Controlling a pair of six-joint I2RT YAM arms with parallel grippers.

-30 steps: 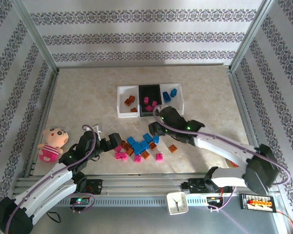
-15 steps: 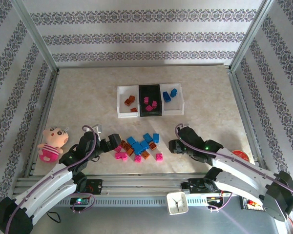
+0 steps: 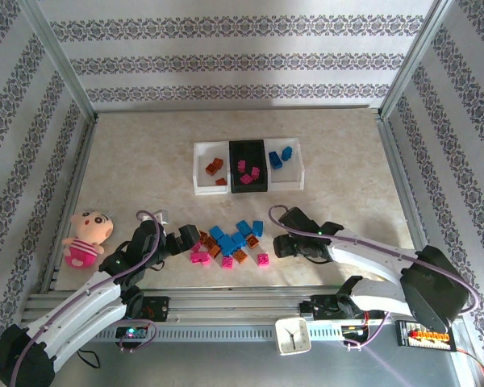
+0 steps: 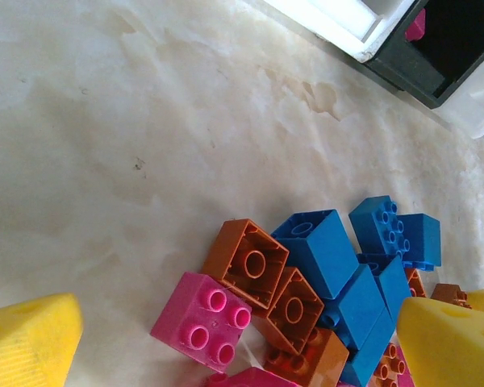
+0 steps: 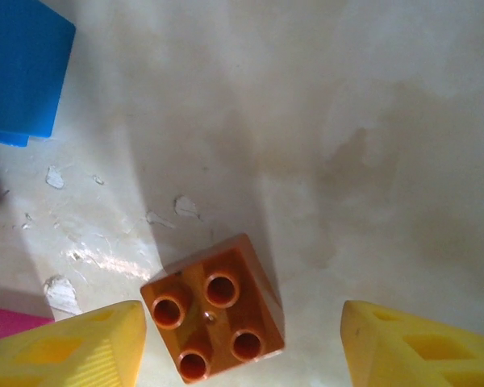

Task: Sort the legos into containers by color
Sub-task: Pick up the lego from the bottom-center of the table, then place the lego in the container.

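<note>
The legos lie in a loose pile of blue, pink and orange bricks at the table's near middle. My left gripper stands wide open at the pile's left edge. Between its yellow fingers lie a pink brick and upturned orange bricks. My right gripper is open, low over a lone orange brick. That brick sits studs up between the jaws, close to the left finger and apart from the right one. The containers stand farther back, holding orange, pink and blue bricks.
A pink plush doll sits at the near left. A white clock and a small circuit board rest on the front rail. Metal frame posts and patterned walls close in the table's sides and back.
My right arm has left the pile's upper right edge, swung out to the right, and come back down over the lone orange brick. The left arm has hardly moved.
</note>
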